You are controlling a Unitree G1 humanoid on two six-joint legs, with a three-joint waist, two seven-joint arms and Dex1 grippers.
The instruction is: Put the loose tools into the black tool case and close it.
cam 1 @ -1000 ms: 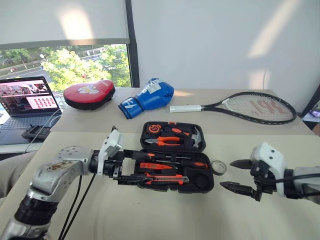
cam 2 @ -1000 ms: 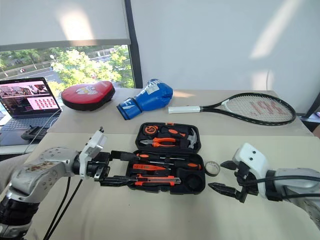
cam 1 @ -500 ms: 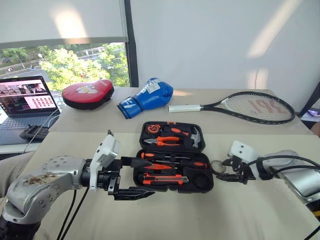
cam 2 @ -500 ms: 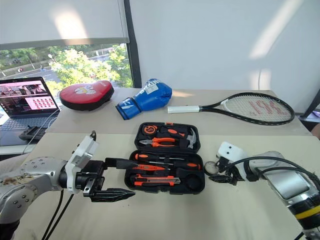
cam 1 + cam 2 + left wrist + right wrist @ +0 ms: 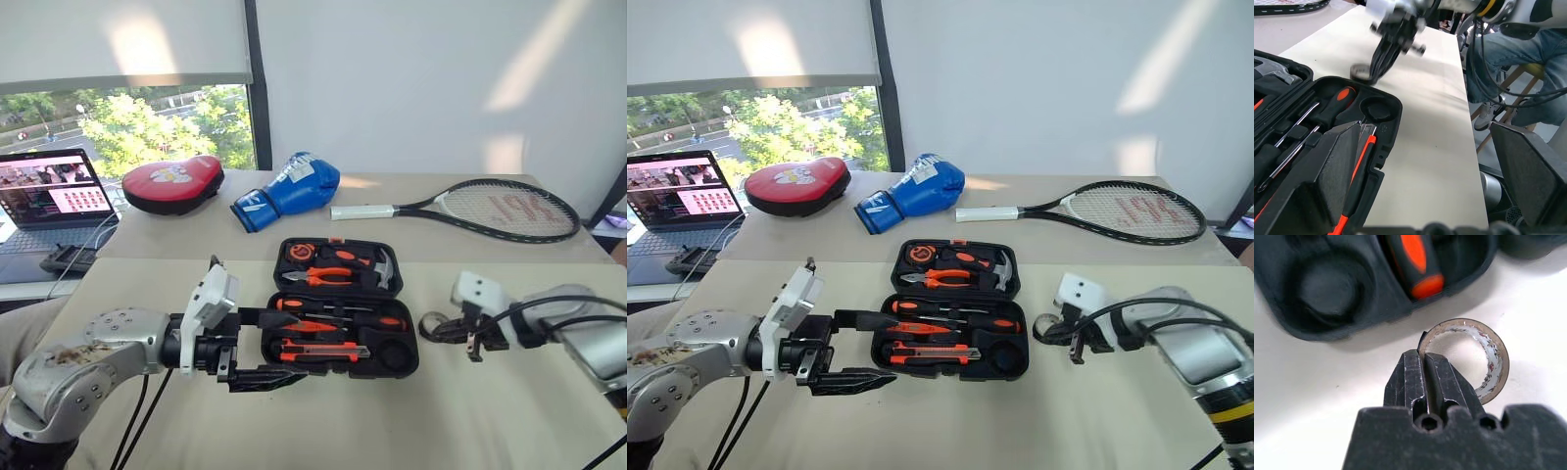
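Note:
The black tool case (image 5: 415, 352) lies open on the table. Two screwdrivers (image 5: 333, 309) and the utility knife (image 5: 323, 348) sit in its moulded slots, and a round recess (image 5: 397, 354) is empty. Just right of the case, my right gripper (image 5: 438, 328) is shut on the wall of the small tape roll (image 5: 1493, 363); its closed fingertips (image 5: 1422, 362) meet at the ring's near edge. My left gripper (image 5: 289, 345) stands wide open at the case's front left corner with nothing between its fingers (image 5: 1337, 171).
Behind the case lie a blue boxing glove (image 5: 289, 191), a red punch pad (image 5: 174, 183) and a tennis racket (image 5: 490, 209). An open laptop (image 5: 54, 191) stands at the far left. A seated person's legs (image 5: 1508, 49) show beyond the table's right end.
My right gripper has swung in to the tape roll and gone from wide open to shut on it. The left gripper has stayed open and barely moved.

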